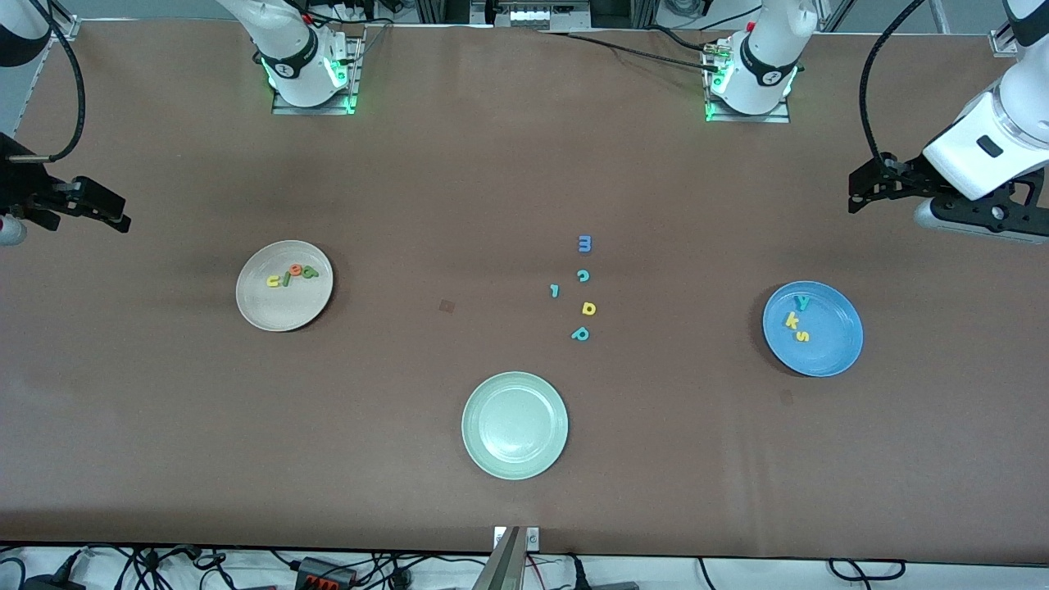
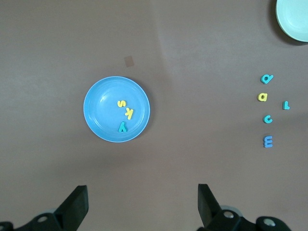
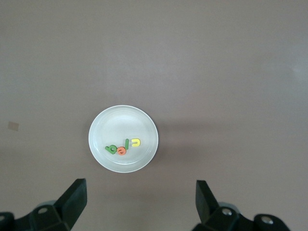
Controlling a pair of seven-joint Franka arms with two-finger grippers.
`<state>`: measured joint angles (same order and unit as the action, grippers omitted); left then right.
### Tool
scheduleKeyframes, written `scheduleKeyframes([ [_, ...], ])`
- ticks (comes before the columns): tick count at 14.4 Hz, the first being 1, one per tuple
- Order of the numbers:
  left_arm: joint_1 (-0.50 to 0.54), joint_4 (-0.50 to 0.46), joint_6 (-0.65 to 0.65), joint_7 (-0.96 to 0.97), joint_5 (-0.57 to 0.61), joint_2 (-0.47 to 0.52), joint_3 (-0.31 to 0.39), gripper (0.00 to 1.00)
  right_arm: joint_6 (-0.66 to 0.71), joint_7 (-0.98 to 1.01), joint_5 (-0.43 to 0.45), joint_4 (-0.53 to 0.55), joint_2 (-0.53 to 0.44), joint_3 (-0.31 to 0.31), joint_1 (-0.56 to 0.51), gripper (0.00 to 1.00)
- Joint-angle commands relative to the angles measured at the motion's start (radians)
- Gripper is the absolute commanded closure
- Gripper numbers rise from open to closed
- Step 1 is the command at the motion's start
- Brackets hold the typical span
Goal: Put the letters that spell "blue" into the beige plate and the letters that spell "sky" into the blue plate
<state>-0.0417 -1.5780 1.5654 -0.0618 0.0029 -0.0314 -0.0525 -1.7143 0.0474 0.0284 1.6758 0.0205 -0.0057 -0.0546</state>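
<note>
On the brown worktop (image 1: pixel 459 205), the round cream-beige plate (image 1: pixel 261 307) holds the foam letters b, l, u, e (image 1: pixel 292 274), and the round blue plate (image 1: pixel 836 344) holds s, k, y (image 1: pixel 796 319). The left tool (image 2: pixel 142 204) and right tool (image 3: pixel 139 202) hang released, each above its end of the worktop.

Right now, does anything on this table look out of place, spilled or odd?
Nothing stands out. The four letters of "blue" lie in the beige plate and s, k, y in the blue plate. Five spare letters lie loose mid-table and the green plate holds nothing.
</note>
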Motion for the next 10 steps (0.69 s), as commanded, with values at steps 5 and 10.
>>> scheduleKeyframes([
  [5,-0.004,0.032,-0.024,0.002,-0.011,-0.012,0.003,0.00,0.050,-0.004,0.005,-0.002,-0.022,0.001,-0.010,0.00],
  [10,0.000,0.032,-0.044,-0.001,-0.011,-0.012,0.003,0.00,0.058,0.000,0.005,-0.001,-0.022,0.000,-0.010,0.00],
])
